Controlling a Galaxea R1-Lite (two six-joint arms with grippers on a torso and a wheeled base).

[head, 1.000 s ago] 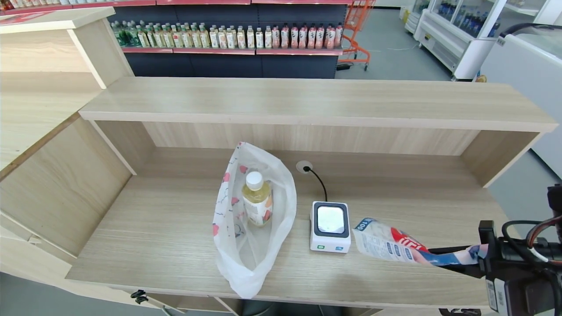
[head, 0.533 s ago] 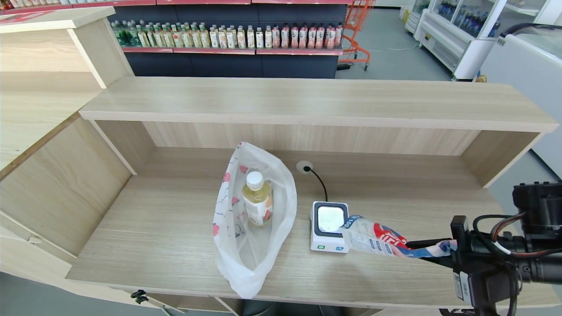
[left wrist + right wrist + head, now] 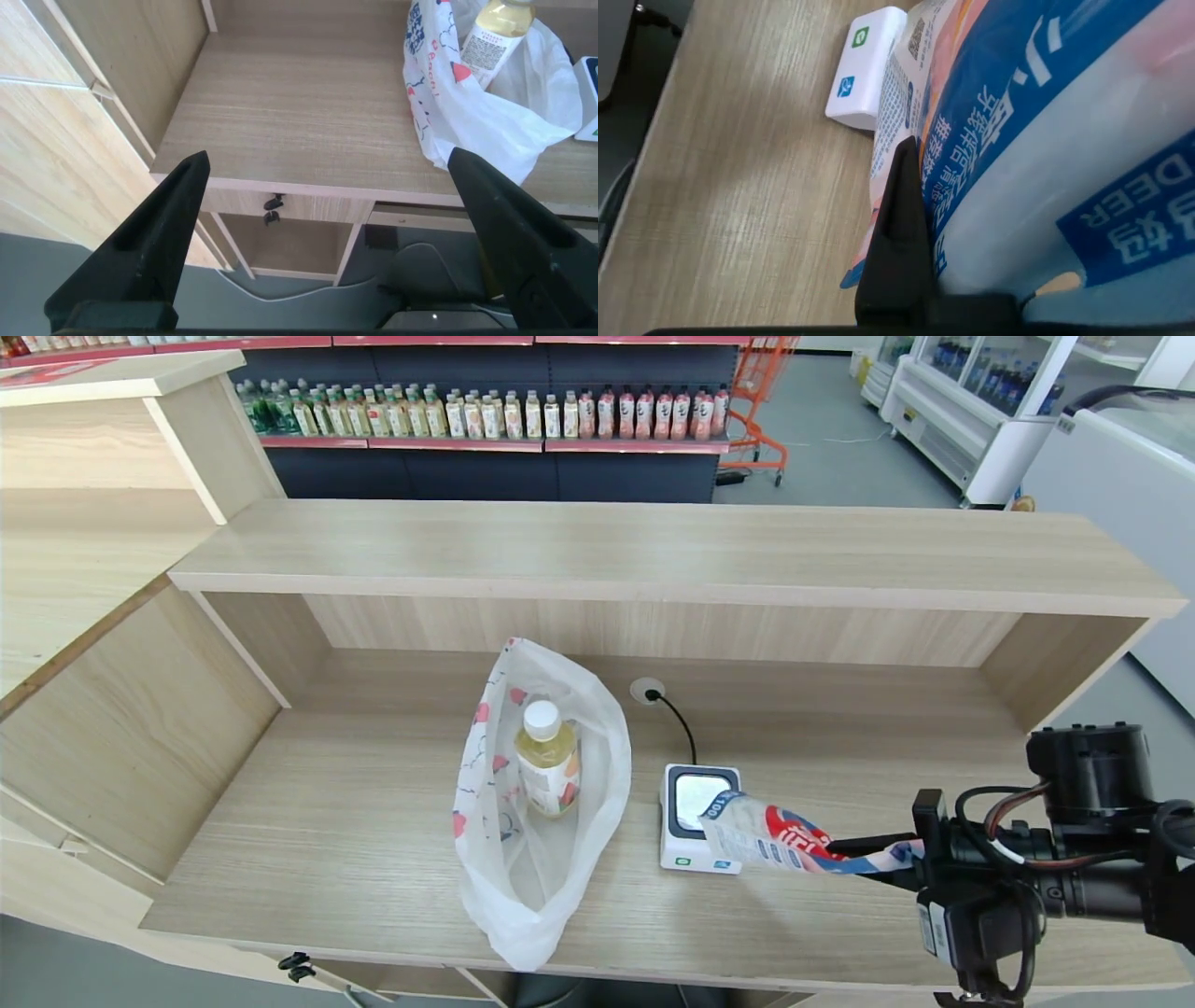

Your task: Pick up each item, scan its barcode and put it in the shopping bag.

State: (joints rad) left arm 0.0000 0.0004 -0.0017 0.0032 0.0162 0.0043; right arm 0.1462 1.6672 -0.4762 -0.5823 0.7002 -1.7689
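My right gripper (image 3: pixel 882 854) is shut on a red, white and blue packet of dental floss picks, held flat above the counter with its far end over the near corner of the white barcode scanner (image 3: pixel 695 798). In the right wrist view the packet (image 3: pixel 1036 159) lies against the dark finger (image 3: pixel 901 243), with the scanner (image 3: pixel 867 65) beyond it. The white shopping bag (image 3: pixel 541 812) stands open left of the scanner with a yellow-drink bottle (image 3: pixel 546 761) upright inside. My left gripper (image 3: pixel 332 233) is open, hanging off the counter's front edge, with the bag (image 3: pixel 486 103) ahead.
The wooden counter (image 3: pixel 355 840) has side walls and a raised shelf (image 3: pixel 653 546) behind. The scanner's black cable (image 3: pixel 677 719) runs to a hole at the back. Store shelves with bottles (image 3: pixel 485 415) and freezers (image 3: pixel 990 401) stand beyond.
My right arm has carried the packet leftward, from right of the scanner until its end overlaps the scanner. Bag, bottle and scanner have stayed put.
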